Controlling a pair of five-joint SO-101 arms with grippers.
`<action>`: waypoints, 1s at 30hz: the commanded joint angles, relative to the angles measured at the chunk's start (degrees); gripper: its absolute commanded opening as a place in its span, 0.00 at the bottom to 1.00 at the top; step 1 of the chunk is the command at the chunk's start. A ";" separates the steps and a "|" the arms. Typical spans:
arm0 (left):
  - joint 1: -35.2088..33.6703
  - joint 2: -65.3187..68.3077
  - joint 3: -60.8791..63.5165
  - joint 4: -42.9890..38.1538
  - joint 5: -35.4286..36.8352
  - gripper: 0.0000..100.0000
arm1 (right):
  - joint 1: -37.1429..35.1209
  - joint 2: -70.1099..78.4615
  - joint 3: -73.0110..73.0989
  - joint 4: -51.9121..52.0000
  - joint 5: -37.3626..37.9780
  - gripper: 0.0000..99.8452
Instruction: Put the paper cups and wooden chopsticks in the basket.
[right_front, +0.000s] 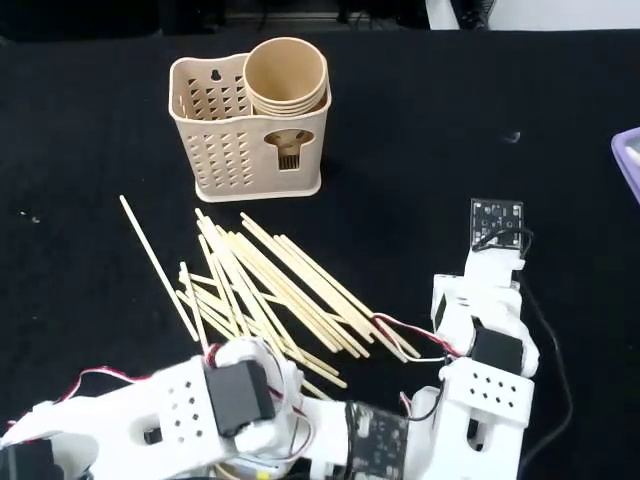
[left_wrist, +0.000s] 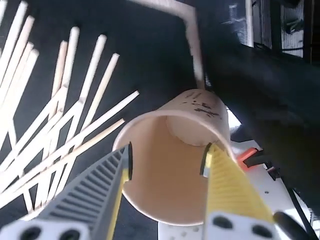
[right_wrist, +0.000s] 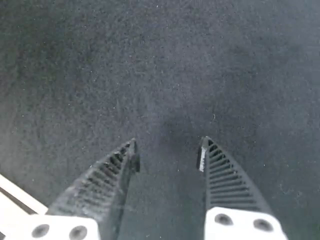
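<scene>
The left jaws stand part open over the mouth of a tan paper cup (left_wrist: 175, 150), not holding it; the cup lies with the open mouth facing the wrist camera and the base pointing away, its long axis in line with the jaws. Pale wooden chopsticks (left_wrist: 60, 125) fan out just beside it. The high view places the left arm (right_front: 220, 400) at the near-left edge of the black desk (right_front: 400, 120), over the heap's near ends. Most sticks run from far-left to near-right, and one stray chopstick (right_front: 158, 268) lies apart on the left. A beige perforated plastic basket (right_front: 215, 150) stands upright toward the far edge, with a stack of paper cups (right_front: 286, 75) mouth-up in its right end. The right jaws stand moderately apart, holding nothing, above bare black cloth. The right arm (right_front: 480, 340) sits near-right, and a lilac container (right_front: 628, 160) touches the right edge.
</scene>
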 joint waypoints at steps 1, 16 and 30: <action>-2.15 -0.88 -1.71 0.09 -0.09 0.25 | 0.62 -0.57 -3.91 -0.26 -0.44 0.19; -39.60 -0.18 -3.30 0.53 -16.88 0.25 | 0.53 -0.57 -3.82 -0.26 -0.44 0.19; -41.10 -0.88 3.91 -5.89 -16.70 0.25 | 0.53 -0.40 -3.38 -2.02 -0.44 0.19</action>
